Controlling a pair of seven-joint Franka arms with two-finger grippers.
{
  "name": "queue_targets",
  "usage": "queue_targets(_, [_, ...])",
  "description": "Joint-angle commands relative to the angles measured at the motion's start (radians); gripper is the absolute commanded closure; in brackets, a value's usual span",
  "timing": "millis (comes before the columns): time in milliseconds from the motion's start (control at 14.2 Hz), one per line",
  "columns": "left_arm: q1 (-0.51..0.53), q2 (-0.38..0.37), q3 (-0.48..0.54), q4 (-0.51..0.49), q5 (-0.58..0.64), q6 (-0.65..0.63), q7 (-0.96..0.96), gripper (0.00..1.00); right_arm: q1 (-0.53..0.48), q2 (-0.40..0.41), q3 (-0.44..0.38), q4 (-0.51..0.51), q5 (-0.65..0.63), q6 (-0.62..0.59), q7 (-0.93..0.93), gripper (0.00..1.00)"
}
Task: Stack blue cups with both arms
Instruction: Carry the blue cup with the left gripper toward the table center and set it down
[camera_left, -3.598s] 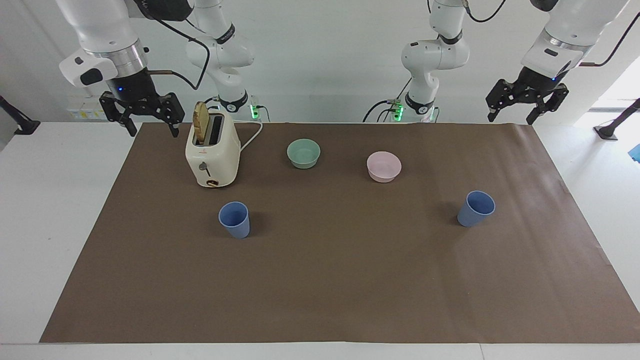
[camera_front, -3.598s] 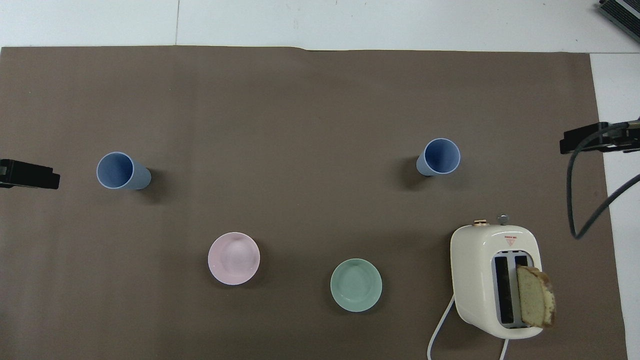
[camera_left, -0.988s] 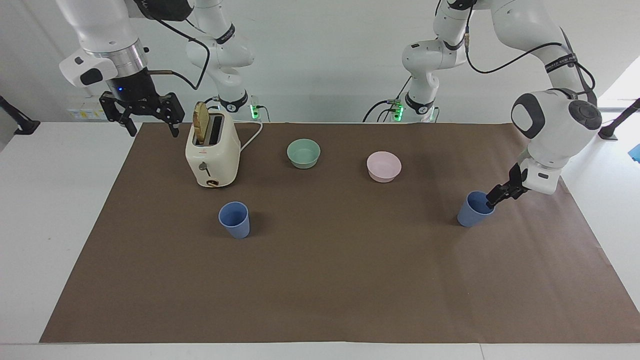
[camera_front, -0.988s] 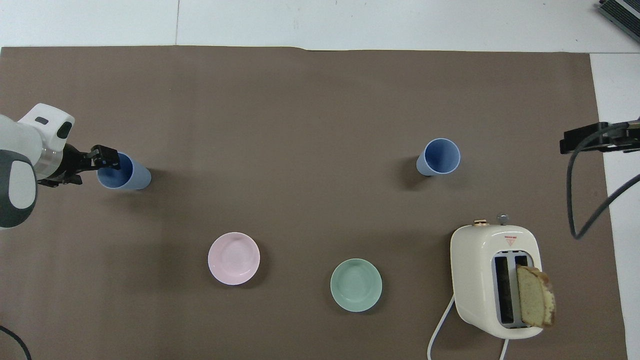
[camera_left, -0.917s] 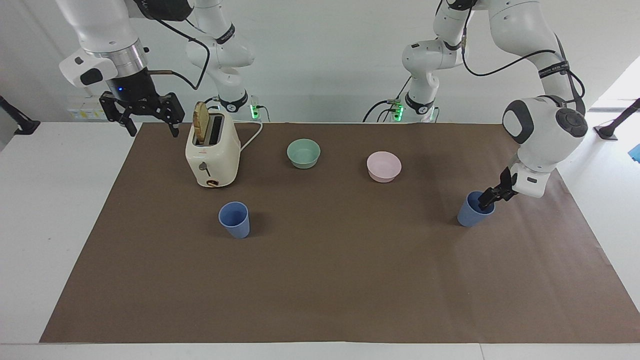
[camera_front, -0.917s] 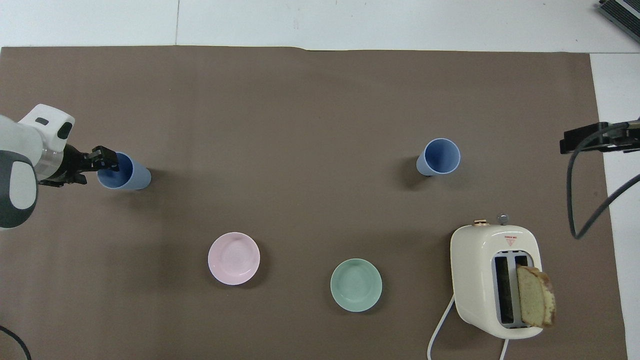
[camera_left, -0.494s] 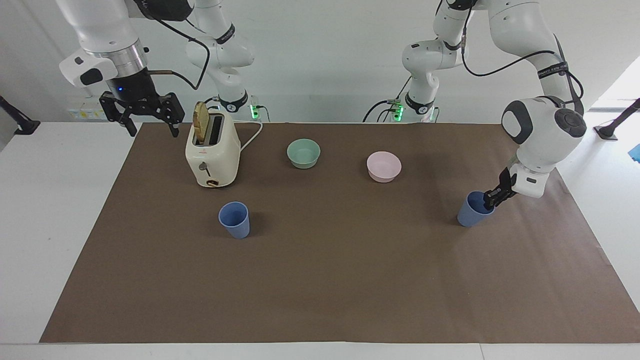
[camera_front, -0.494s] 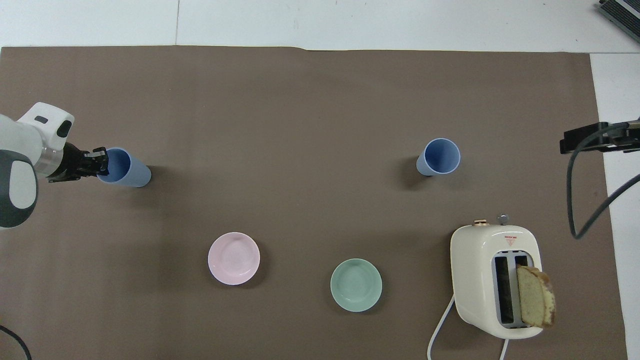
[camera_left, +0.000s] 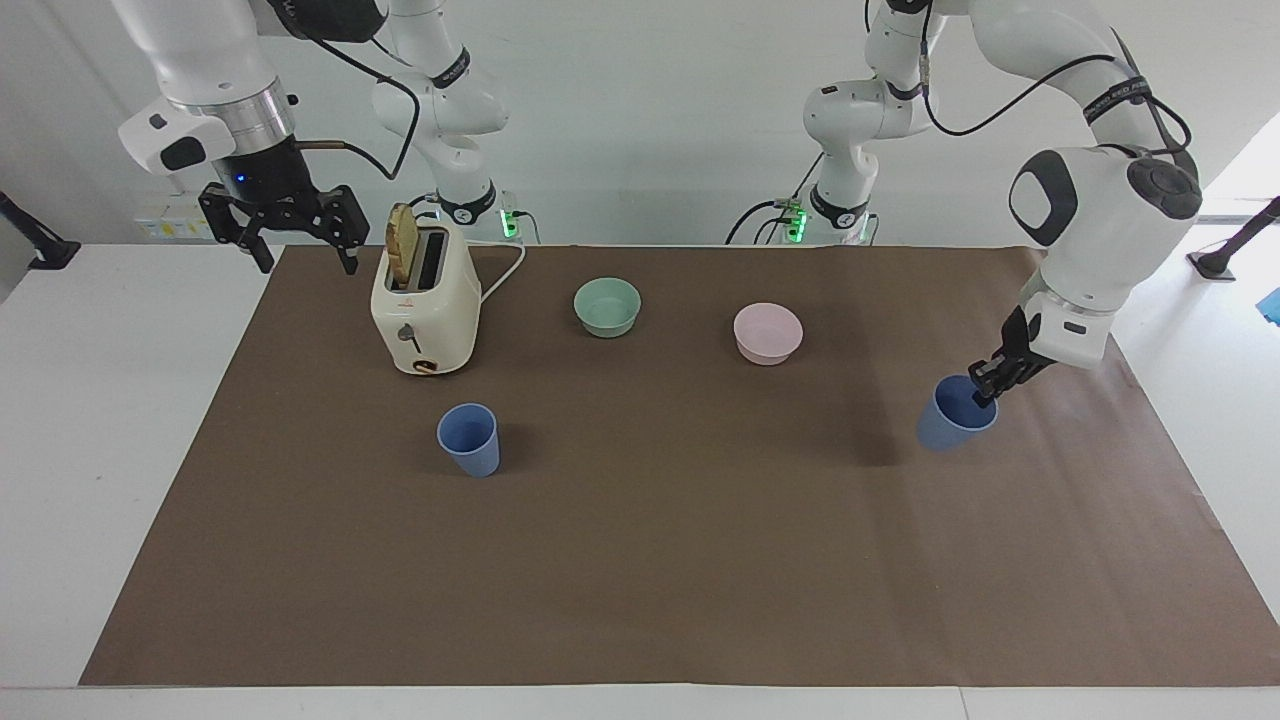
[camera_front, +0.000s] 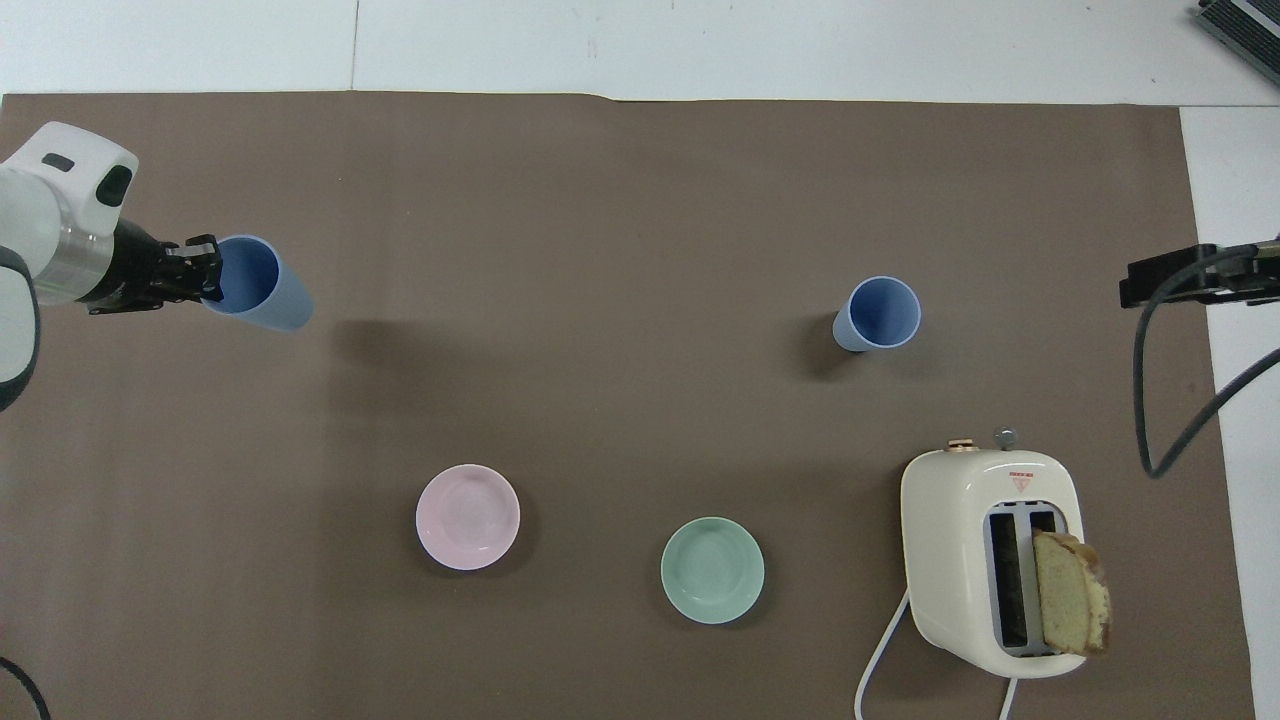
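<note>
At the left arm's end of the table, the left gripper has pinched the rim of one blue cup and holds it just off the paper, while the other cup stands unstacked by the toaster and the right gripper waits open above the table edge

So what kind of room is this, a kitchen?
Probably a robot lab set up like a kitchen: two white robot arms stand at a plain table with a brown mat, a toaster and blue cups.
</note>
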Motion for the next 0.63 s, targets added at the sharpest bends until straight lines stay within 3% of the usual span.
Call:
queue_targets(0, [-0.104, 0.008, -0.003, 0.043, -0.009, -0.018, -0.193, 1.0, -0.013, -0.022, 0.004, -0.024, 0.019, -0.001, -0.018, 0.0])
queue_targets(353, [-0.316, 0.033, -0.005, 0.042, -0.009, 0.076, -0.439, 1.0, -0.013, -0.022, 0.004, -0.024, 0.019, -0.001, -0.018, 0.0])
queue_targets(564, [-0.422, 0.125, -0.003, 0.034, -0.003, 0.204, -0.518, 1.0, -0.013, -0.022, 0.004, -0.024, 0.019, -0.001, -0.016, 0.0])
